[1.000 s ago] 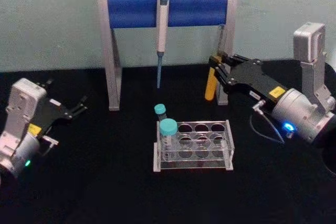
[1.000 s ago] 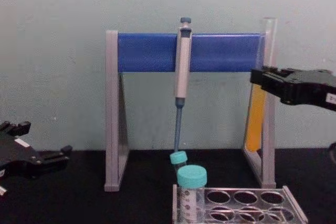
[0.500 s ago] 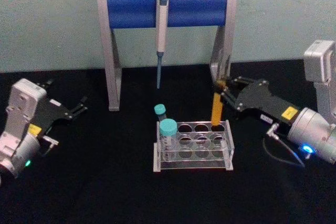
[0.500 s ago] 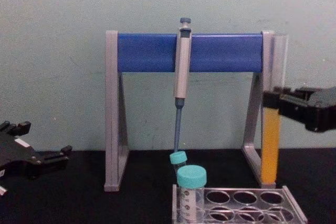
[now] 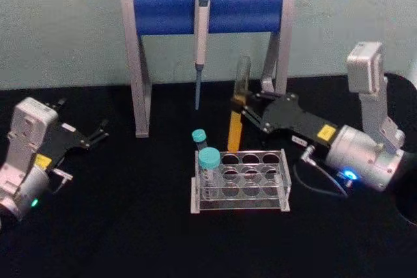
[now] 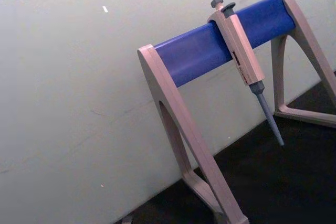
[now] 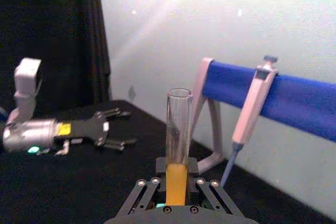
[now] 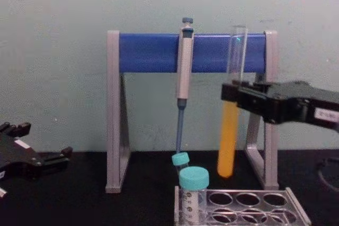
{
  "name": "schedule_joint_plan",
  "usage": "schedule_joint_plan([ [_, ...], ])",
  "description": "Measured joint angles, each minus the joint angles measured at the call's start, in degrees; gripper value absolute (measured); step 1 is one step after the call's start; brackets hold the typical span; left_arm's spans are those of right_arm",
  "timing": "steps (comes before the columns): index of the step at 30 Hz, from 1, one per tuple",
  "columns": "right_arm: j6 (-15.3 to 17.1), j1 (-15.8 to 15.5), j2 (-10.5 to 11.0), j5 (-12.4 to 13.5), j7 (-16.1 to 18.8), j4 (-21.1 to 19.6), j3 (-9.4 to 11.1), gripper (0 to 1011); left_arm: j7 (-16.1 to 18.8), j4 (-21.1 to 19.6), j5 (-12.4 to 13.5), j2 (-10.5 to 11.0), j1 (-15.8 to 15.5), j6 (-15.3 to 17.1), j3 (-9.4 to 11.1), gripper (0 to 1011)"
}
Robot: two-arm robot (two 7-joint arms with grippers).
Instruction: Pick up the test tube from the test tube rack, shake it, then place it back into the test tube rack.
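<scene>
The test tube (image 5: 237,105) is a long clear glass tube with orange-yellow liquid in its lower half. It hangs tilted in the air behind the test tube rack (image 5: 240,204), over the rack's left-middle columns. My right gripper (image 5: 240,103) is shut on its middle. From the chest the test tube (image 8: 229,136) ends a little above the rack (image 8: 296,207), held by the right gripper (image 8: 233,92). The right wrist view looks up the tube (image 7: 178,129) from between the fingers (image 7: 148,184). My left gripper (image 5: 98,131) rests open at the left, far from the rack.
Two teal-capped tubes (image 5: 209,157) (image 5: 199,136) stand at the rack's left end. Behind it is a grey-and-blue pipette stand (image 5: 163,12) with a pipette (image 5: 201,24) hanging from its bar, close to the raised tube. Black tabletop lies in front of the rack.
My right gripper has swung left and carried the test tube, from just over the rack's back right hole to a spot behind the rack's left-middle. The left arm is still.
</scene>
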Motion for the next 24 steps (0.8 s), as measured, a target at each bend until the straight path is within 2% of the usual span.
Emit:
schedule_joint_plan([
  [9,-1.9,2.7,-3.1,-1.4,-4.3,4.5,0.3,221,0.0,0.0,0.0,0.0,0.0,0.0,0.0,1001],
  [15,-1.8,2.7,-3.6,-2.4,-6.0,5.2,1.2,221,0.0,0.0,0.0,0.0,0.0,0.0,0.0,1001],
  [24,-1.4,2.3,-3.8,-3.0,-6.0,5.2,1.8,221,0.0,0.0,0.0,0.0,0.0,0.0,0.0,1001],
])
